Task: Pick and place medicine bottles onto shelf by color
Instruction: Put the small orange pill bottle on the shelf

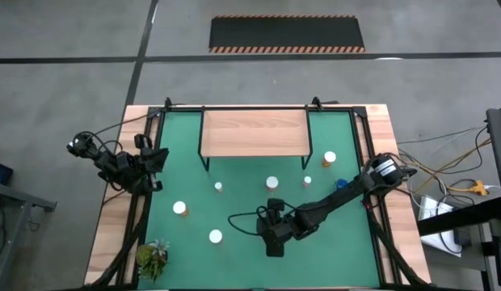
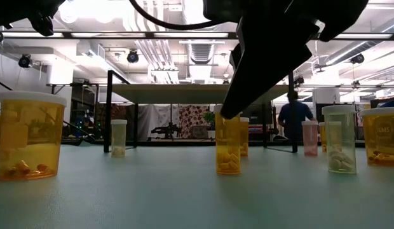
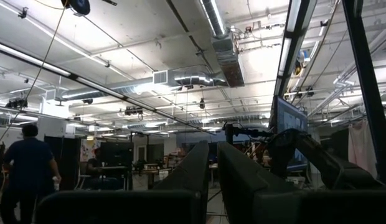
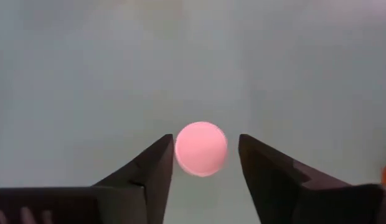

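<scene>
The right hand (image 4: pixel 202 163) hangs over a small orange bottle (image 4: pixel 201 149) on the green tabletop (image 1: pixel 234 194) before the shelf (image 1: pixel 254 133), fingers straddling its cap, not yet clamped. Off-centre closing could tip it.

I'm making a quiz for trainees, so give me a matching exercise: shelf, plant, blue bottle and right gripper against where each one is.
1 shelf
2 plant
3 blue bottle
4 right gripper

a front left corner
b fingers either side of a bottle cap
c back middle of the mat
d mat's right side

Pairs: 1c, 2a, 3d, 4b
</scene>
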You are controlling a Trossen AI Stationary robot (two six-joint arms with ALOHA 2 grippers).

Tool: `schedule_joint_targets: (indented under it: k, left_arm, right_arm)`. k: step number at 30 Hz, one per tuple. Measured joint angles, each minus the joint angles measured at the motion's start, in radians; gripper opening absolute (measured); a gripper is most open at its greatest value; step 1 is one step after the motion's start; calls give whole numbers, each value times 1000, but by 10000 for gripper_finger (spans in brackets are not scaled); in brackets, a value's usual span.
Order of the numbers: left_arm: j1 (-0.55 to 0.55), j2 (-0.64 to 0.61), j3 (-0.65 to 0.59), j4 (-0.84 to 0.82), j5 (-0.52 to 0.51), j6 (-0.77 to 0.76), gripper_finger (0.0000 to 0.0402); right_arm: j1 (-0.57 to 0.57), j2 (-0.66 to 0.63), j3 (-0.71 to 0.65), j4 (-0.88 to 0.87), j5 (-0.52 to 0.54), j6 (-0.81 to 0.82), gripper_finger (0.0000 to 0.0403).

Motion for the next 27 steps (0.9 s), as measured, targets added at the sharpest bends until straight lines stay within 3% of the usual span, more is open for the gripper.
schedule_joint_targets:
  k: [9, 20, 27]
  left_arm:
    - [0, 0, 0, 0, 0, 0, 17]
    - [0, 0, 1, 0, 0, 0, 17]
    - [0, 0, 1, 0, 0, 0, 17]
  right_arm:
    - [0, 0, 0, 8, -28, 1, 103]
    - [-4, -37, 12, 8, -35, 48, 114]
    - [-53, -89, 161, -20, -5, 38, 113]
